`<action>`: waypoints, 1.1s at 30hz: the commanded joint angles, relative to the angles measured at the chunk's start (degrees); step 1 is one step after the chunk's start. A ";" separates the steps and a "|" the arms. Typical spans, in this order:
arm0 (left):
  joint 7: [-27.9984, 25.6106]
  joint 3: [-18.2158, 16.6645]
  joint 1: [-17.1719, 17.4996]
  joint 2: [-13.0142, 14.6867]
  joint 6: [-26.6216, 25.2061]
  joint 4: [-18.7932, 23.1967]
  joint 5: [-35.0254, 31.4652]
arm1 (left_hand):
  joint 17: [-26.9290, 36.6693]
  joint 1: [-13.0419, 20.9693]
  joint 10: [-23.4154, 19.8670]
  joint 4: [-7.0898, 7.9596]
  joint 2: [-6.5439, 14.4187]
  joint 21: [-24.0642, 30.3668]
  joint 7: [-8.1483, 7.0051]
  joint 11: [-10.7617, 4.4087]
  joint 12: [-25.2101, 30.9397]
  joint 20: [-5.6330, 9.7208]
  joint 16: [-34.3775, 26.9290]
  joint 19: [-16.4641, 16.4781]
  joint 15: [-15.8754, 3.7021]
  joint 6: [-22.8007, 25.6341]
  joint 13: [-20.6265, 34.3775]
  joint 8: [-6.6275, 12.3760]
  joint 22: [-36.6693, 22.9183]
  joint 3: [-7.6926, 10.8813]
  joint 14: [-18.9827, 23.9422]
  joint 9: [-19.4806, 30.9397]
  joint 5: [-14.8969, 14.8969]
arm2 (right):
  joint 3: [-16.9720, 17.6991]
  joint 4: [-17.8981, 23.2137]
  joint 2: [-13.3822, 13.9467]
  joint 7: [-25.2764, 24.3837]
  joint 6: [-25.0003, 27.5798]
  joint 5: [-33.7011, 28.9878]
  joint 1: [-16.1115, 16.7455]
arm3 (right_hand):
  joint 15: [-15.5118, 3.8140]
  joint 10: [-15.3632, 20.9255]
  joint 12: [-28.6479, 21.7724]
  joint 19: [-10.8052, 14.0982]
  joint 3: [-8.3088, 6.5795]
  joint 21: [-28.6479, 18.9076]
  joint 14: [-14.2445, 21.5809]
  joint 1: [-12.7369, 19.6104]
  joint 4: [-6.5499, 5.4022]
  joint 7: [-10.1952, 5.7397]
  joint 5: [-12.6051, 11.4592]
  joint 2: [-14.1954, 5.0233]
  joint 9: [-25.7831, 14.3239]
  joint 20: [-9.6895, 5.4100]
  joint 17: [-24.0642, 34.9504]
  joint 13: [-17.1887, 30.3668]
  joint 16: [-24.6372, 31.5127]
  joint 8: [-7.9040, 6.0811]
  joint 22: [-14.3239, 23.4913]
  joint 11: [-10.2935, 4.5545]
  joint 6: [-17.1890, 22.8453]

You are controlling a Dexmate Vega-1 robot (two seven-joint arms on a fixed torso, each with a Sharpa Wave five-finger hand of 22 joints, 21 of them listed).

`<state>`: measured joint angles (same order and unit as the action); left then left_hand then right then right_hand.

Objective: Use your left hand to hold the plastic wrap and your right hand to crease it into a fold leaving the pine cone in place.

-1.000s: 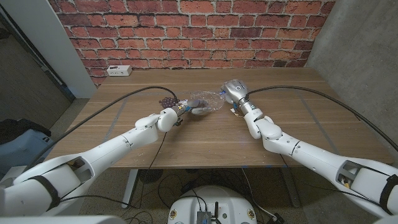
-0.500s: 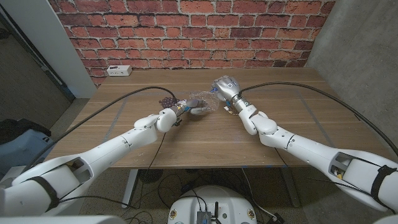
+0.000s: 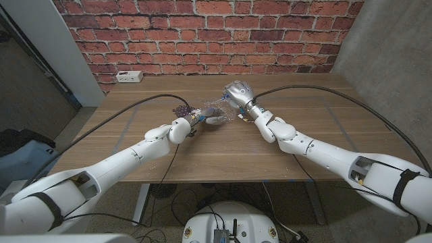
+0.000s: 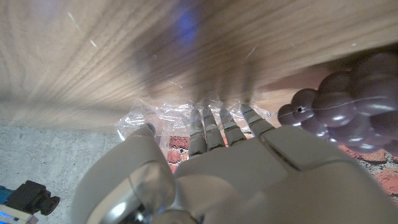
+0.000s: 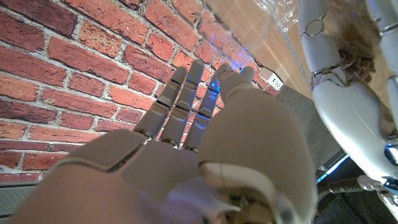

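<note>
The plastic wrap (image 3: pixel 217 110) lay crumpled near the middle of the bench (image 3: pixel 223 145), toward its far side, between the two robot hands; its clear film was hard to trace in the head view, and its edges could not be made out there; in the left wrist view the wrap (image 4: pixel 163 118) showed as wrinkled film under the fingertips (image 4: pixel 219 118) of the left robot hand (image 4: pixel 249 171), which pressed down on it with fingers extended. The pine cone (image 3: pixel 181 109) sat just beside the wrap on the left robot hand's (image 3: pixel 200 119) far side, small and dark in the head view; up close the cone (image 4: pixel 348 102) was a cluster of rounded purplish lobes, partly cut off by the frame edge. The right robot hand (image 3: pixel 237 94) hovered above the wrap's right end, back toward the camera; in its own wrist view the right robot hand (image 5: pixel 199 130) held its fingers (image 5: pixel 180 99) straight and close together, pinching the edge of the wrap. A white power strip (image 3: pixel 128 76) lay at the bench's far left corner by the brick wall (image 3: pixel 202 34).
</note>
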<state>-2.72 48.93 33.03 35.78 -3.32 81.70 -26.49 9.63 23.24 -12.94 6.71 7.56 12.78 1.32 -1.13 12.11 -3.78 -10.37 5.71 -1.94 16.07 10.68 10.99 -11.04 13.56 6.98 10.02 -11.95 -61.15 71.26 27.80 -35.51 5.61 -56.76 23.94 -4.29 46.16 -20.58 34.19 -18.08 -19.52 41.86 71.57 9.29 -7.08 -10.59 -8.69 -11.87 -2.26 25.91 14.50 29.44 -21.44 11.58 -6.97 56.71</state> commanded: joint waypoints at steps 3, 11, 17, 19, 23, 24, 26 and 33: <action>-0.37 -0.04 -0.04 -0.28 -0.10 -0.75 0.51 | 0.03 -0.16 -0.21 -0.37 -0.25 0.38 -0.10 -0.10 -0.23 -0.27 0.17 0.26 0.07 0.33 0.09 -0.37 -0.29 0.04 0.35 0.05 -0.36 | -3.02 -6.01 -2.75 -3.59 -3.74 0.14 -3.09 | -9.42 0.29 0.15 0.11 0.30 -0.40 0.01 0.66 -0.06 0.05 0.07 -0.11 -0.22 -0.36 0.30 0.25 -0.13 -0.32 0.32 -0.23 0.62; -0.30 0.11 -0.31 -0.41 0.07 -1.26 0.72 | 0.03 -0.24 -0.23 -0.48 -0.30 0.37 -0.02 -0.12 -0.25 -0.25 0.17 0.28 0.01 0.31 0.10 -0.39 -0.29 0.03 0.38 0.05 -0.39 | -1.45 -3.73 -1.99 -4.13 -0.88 2.20 -1.77 | -9.36 0.06 0.40 -0.01 0.42 -0.54 -0.38 0.83 -0.07 0.32 0.02 -0.03 -0.25 -0.38 0.16 0.23 -0.56 -0.30 0.31 -0.58 0.75; -0.43 0.37 -0.75 -0.65 0.66 -1.81 0.60 | 0.03 -0.30 -0.23 -0.55 -0.31 0.35 -0.04 -0.13 -0.27 -0.25 0.17 0.23 0.04 0.31 0.10 -0.40 -0.29 0.03 0.38 0.06 -0.41 | 0.21 0.18 -1.08 -1.62 4.84 2.63 0.27 | -9.38 -1.83 1.56 -0.23 0.24 -0.86 -1.43 1.43 -0.07 0.17 -0.08 -0.31 -0.24 -0.19 -0.39 0.18 -1.89 0.76 0.27 -0.94 -1.25; -0.39 0.43 -0.87 -0.68 0.79 -1.91 0.58 | 0.03 -0.33 -0.23 -0.58 -0.32 0.36 -0.02 -0.35 -0.28 -0.24 0.16 0.26 0.06 0.30 0.10 -0.40 -0.29 0.03 0.40 0.06 -0.41 | 1.17 2.62 0.18 0.27 6.03 3.40 1.18 | -9.25 -2.47 1.91 -0.38 0.18 -0.97 -2.38 1.52 -0.12 -0.05 -0.07 -0.31 -0.25 -0.12 -0.76 0.29 -2.77 1.27 0.26 -0.95 -2.22; -0.15 0.60 -1.17 -0.87 1.00 -2.34 0.62 | 0.03 -0.36 -0.20 -0.61 -0.32 0.35 -0.03 -0.34 -0.30 -0.29 0.15 0.24 0.00 0.28 0.10 -0.41 -0.29 0.04 0.44 0.06 -0.42 | 3.19 8.12 3.03 3.38 9.26 3.90 3.76 | -8.49 -3.98 2.77 -0.70 0.31 -1.19 -3.85 -0.13 -1.21 -0.46 0.06 -0.18 -0.26 0.39 -1.65 0.41 -4.79 2.16 0.17 -0.67 -3.77; -0.09 0.67 -1.29 -0.95 1.09 -2.51 0.60 | 0.03 -0.39 -0.16 -0.64 -0.31 0.36 0.01 -0.22 -0.32 -0.27 0.16 0.26 0.03 0.26 0.10 -0.42 -0.29 0.04 0.42 0.06 -0.43 | 3.63 9.39 3.62 4.13 10.18 3.83 4.44 | -8.40 -4.10 2.86 -0.71 0.39 -1.22 -3.96 -0.50 -1.40 -0.54 0.08 -0.10 -0.26 0.47 -1.78 0.40 -5.02 2.28 0.15 -0.62 -3.99; 0.05 0.96 -1.74 -1.28 1.56 -3.15 0.52 | 0.03 -0.40 -0.16 -0.65 -0.31 0.35 0.02 -0.23 -0.33 -0.27 0.18 0.25 0.04 0.23 0.10 -0.43 -0.29 0.05 0.36 0.06 -0.43 | 4.77 12.73 5.36 6.26 11.56 4.23 6.18 | -8.29 -4.48 3.20 -0.80 0.94 -1.36 -4.24 -2.75 -2.42 -0.64 0.13 0.44 -0.25 0.97 -2.45 0.45 -6.17 2.86 0.05 -0.27 -4.98; 0.13 1.67 -2.76 -2.14 2.70 -4.48 0.23 | 0.03 -0.47 -0.08 -0.72 -0.29 0.35 -0.04 -0.20 -0.37 -0.24 0.21 0.26 0.02 0.13 0.11 -0.47 -0.29 0.06 0.28 0.06 -0.45 | 7.30 17.81 7.40 10.32 12.90 5.33 9.29 | -7.41 -6.11 4.40 -1.30 2.64 -1.47 -5.11 -9.39 -5.21 -0.11 0.02 1.65 -0.07 2.30 -3.71 0.44 -8.64 4.49 -0.19 0.91 -7.55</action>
<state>-3.09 49.75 31.48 34.60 -2.77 78.84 -25.95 9.60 23.24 -12.94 6.31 7.57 12.87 1.32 -1.13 11.86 -3.92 -10.15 5.84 -1.94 16.07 10.68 10.58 -11.03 13.64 6.98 10.01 -11.95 -60.12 73.73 28.27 -31.33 14.46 -53.03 25.14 -3.58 40.57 -16.52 32.86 -15.76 -20.63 37.20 64.25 5.11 -7.36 -10.59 -7.39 -11.85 -0.48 22.39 14.79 21.43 -17.45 11.44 -6.32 49.97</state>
